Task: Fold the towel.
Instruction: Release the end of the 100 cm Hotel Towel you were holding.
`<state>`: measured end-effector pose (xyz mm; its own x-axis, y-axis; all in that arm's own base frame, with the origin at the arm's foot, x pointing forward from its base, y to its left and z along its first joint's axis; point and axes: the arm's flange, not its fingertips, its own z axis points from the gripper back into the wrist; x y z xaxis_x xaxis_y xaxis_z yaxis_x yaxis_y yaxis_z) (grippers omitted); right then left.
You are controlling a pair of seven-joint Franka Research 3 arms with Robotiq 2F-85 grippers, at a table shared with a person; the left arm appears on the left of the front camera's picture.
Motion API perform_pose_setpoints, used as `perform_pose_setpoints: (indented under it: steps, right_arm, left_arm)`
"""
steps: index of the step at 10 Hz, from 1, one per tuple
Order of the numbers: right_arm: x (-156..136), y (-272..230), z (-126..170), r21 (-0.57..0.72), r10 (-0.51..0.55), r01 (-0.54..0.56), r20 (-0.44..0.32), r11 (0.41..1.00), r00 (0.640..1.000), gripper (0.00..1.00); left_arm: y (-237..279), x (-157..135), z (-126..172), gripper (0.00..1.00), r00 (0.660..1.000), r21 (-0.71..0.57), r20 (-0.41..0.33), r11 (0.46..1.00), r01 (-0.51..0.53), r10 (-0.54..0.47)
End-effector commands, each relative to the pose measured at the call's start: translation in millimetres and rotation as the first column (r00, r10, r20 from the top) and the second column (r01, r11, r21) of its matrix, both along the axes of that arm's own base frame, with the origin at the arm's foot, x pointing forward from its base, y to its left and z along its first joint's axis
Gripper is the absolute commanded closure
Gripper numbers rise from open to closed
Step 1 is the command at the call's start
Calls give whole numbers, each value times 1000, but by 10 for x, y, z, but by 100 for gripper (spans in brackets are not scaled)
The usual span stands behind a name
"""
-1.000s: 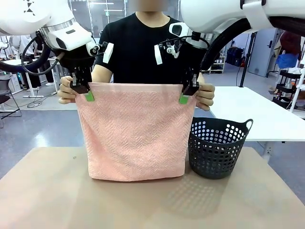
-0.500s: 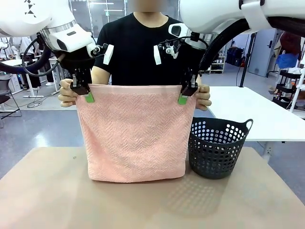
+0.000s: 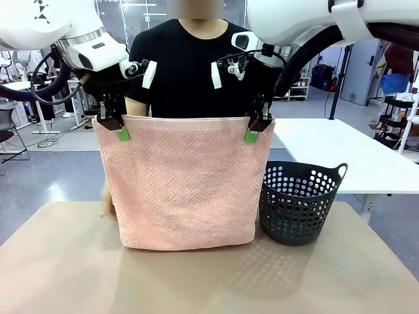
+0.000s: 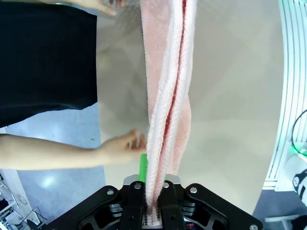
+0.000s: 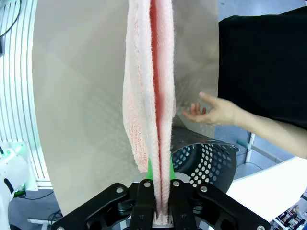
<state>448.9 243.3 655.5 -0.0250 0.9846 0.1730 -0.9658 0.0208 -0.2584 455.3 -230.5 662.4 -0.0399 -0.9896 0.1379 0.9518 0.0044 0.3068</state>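
The left end effector (image 3: 115,127) and right end effector (image 3: 255,129) are pinching top corners of the fluffy herringbone towel (image 3: 183,186). A round perforated basket (image 3: 300,204) is sitting at its 4 o'clock.

Hanging towel (image 3: 186,183) blocks centre; basket (image 3: 298,203) just right; hand (image 3: 108,204) just left; near tabletop (image 3: 65,268) open

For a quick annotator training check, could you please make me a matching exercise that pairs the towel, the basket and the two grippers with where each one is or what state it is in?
Things:
1. towel
2. basket
3. left gripper
4. right gripper

Places or states:
A. standing on the table, on the robot's right of the towel
B. shut on the towel's top corner nearest the basket
C. hanging doubled, held by its top corners
D. shut on the towel's top corner farthest from the basket

Pairs: 1-C, 2-A, 3-D, 4-B
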Motion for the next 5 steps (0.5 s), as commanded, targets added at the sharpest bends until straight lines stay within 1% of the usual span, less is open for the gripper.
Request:
perform_pose_setpoints:
  steps: [1,5]
  right_arm:
    - [-6,-18,16,-6,0,0,6,1000,1000,100]
    - [-6,-18,16,-6,0,0,6,1000,1000,100]
  left_arm:
    - [19,-1,20,99,1000,-1,5,1000,4,-4]
    - [19,-1,20,99,1000,-1,5,1000,4,-4]
